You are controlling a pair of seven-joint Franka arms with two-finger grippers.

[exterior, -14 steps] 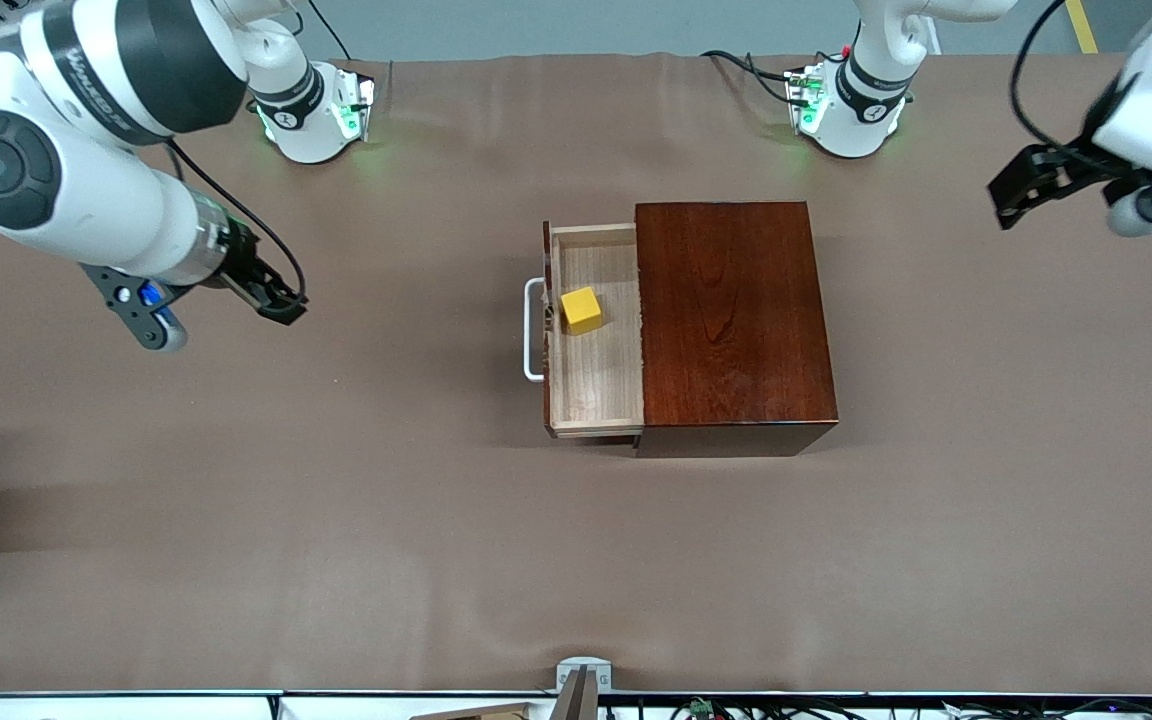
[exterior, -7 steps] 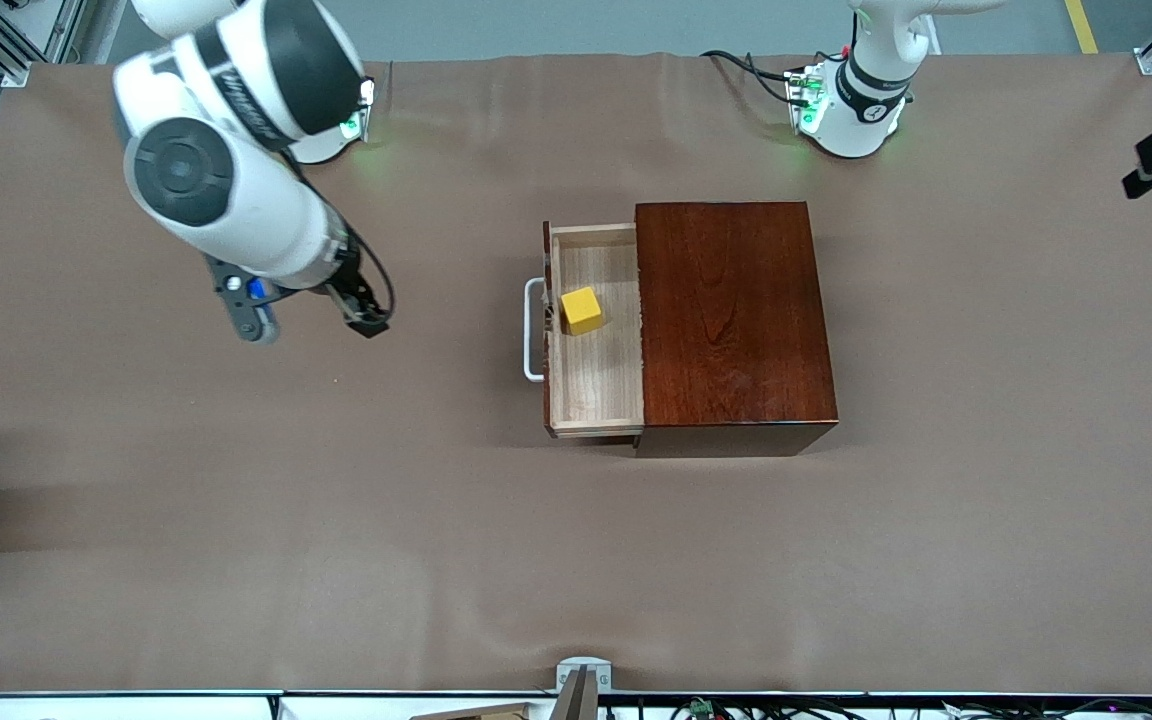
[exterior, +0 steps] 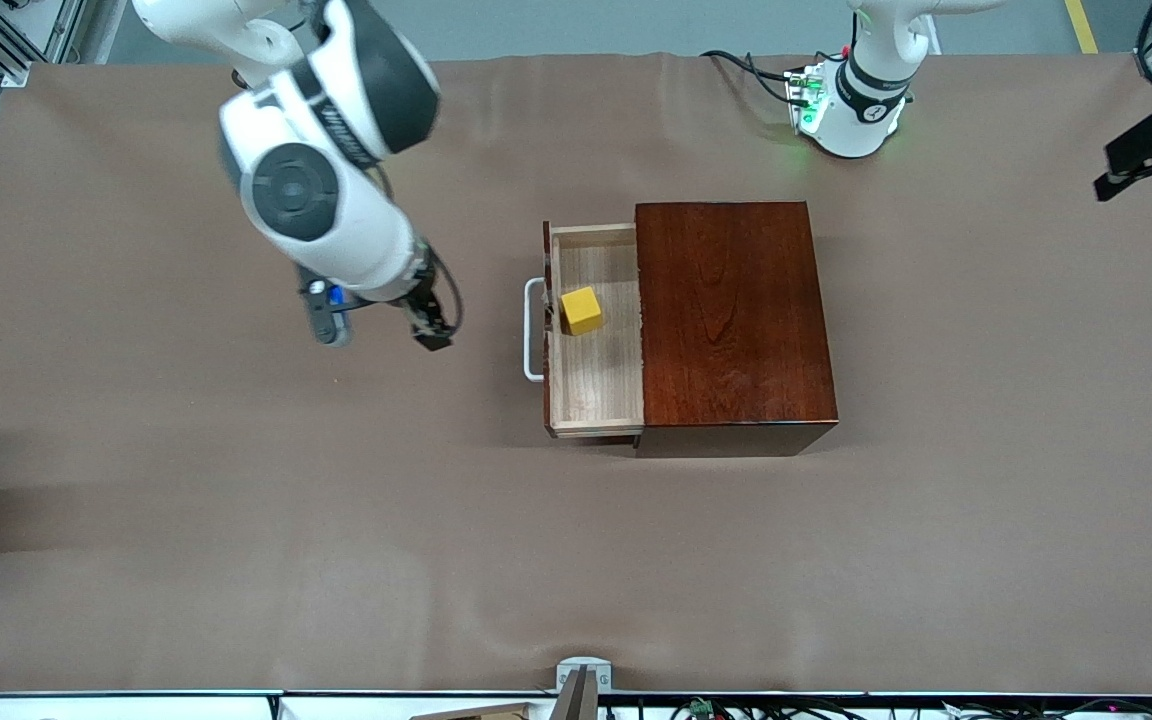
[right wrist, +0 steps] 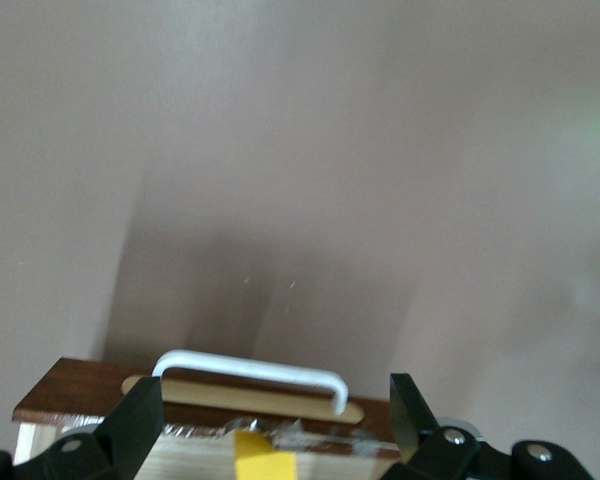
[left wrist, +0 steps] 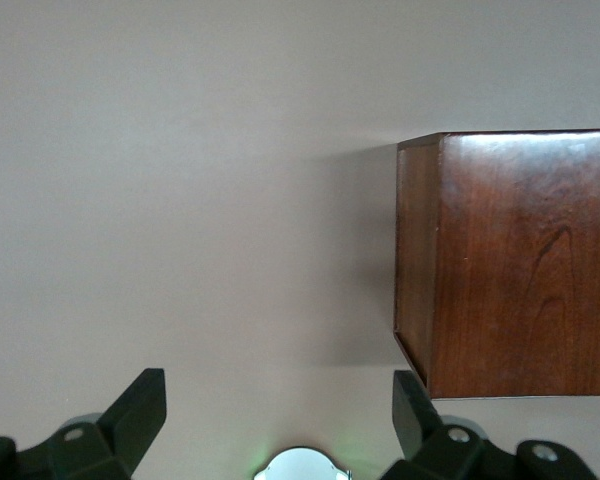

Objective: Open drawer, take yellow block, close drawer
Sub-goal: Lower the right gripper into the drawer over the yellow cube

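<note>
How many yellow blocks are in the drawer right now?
1. The yellow block sits in the open drawer, near its handle end. The part inside the wooden box is hidden.

The table wears a plain, dull brown cloth. The box is glossy dark reddish-brown with darker wavy grain. At its nine o'clock side, the drawer shows pale light wood with fine streaks, a dark reddish-brown front and a white handle. The yellow block is bright, unmarked yellow. The right hand and left hand are black; both arms are white with black bands.
</note>
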